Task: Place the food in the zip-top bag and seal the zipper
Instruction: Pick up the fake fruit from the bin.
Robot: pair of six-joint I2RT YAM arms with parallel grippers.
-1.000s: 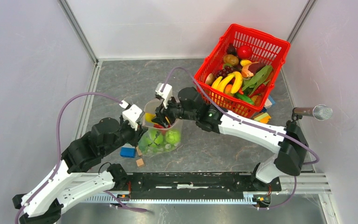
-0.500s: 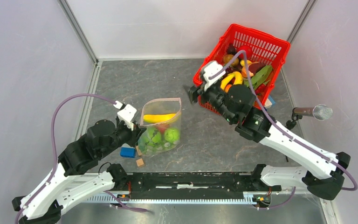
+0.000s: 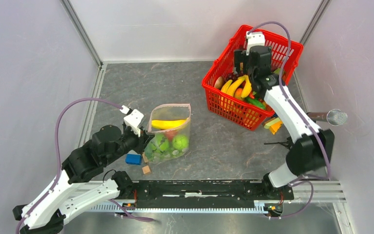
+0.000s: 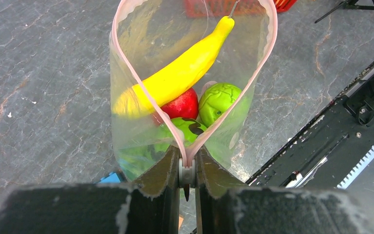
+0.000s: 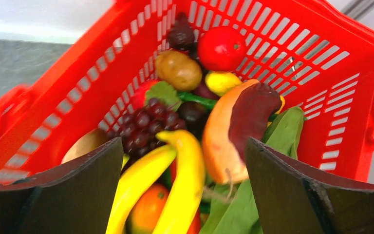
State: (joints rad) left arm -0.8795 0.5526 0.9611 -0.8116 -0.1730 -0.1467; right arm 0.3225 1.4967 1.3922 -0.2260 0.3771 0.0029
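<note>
The left gripper [image 4: 187,168] is clamped on one end of the pink zipper [image 4: 126,68] of the single zip-top bag [image 3: 182,127]. The bag stands open-mouthed on the table [image 3: 126,83], well apart from the red basket [image 3: 224,105], and holds one yellow banana [image 4: 180,73], one red apple [image 4: 185,105] and at least two green round fruits [image 4: 221,97]. The right gripper [image 5: 182,175] hangs over the basket, jaws spread wide and empty, above three bananas [image 5: 136,187] and one bunch of dark grapes [image 5: 146,126]. One blue block [image 3: 134,159] and two small wooden blocks [image 3: 146,170] lie just beside the bag.
</note>
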